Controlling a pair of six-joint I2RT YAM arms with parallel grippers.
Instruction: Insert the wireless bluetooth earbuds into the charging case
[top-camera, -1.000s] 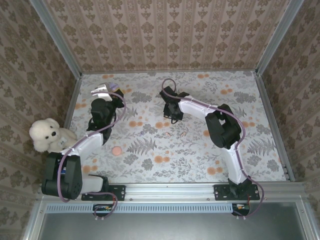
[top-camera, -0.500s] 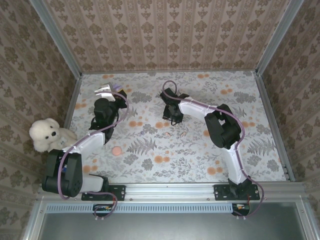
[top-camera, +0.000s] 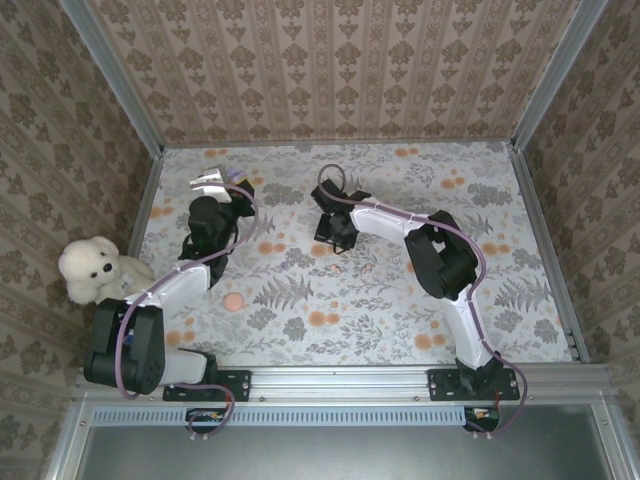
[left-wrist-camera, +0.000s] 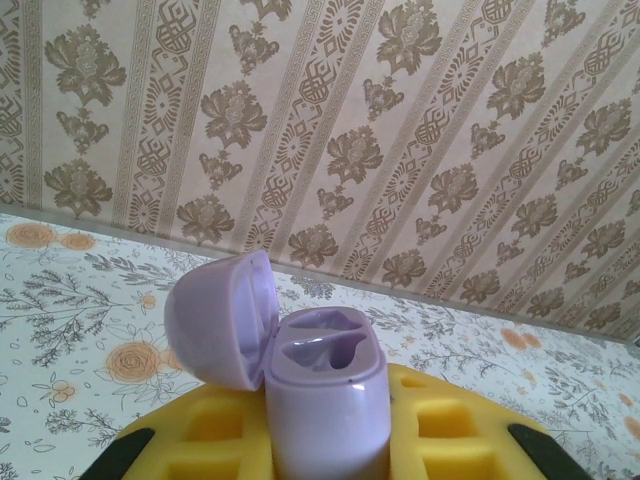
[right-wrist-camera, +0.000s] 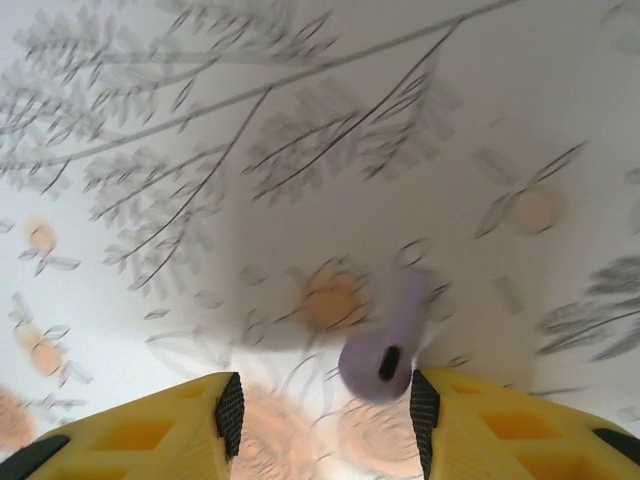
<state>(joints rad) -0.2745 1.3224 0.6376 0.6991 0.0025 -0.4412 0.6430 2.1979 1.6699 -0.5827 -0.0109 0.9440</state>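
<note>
Your right gripper (right-wrist-camera: 325, 400) hangs low over the floral-printed desk (right-wrist-camera: 150, 250). Its yellow fingers are spread and it holds nothing. In the gap just ahead, nearer the right-hand finger, lies a small lilac plastic earbud (right-wrist-camera: 385, 352) with a rounded head, a dark oval spot and a short stem pointing away from you. It is blurred, so you cannot tell whether the pad touches it.

You appear to be at the pick-up step for this earbud. The next move calls for centring the gap on the rounded head, settling down to the desk and closing gently. The piece is small and smooth and could easily squirt out sideways.

Your left gripper (left-wrist-camera: 330, 440) is clamped on a lilac plastic charging case (left-wrist-camera: 325, 400) and holds it upright. The domed lid is swung open to the left and the two wells face up, both looking empty.

From above, the left gripper (top-camera: 215, 185) sits at the far left of the desk, well apart from the right gripper (top-camera: 335, 235) near the middle. After the grasp you will need to carry the earbud across and line its stem up with a well.
</note>
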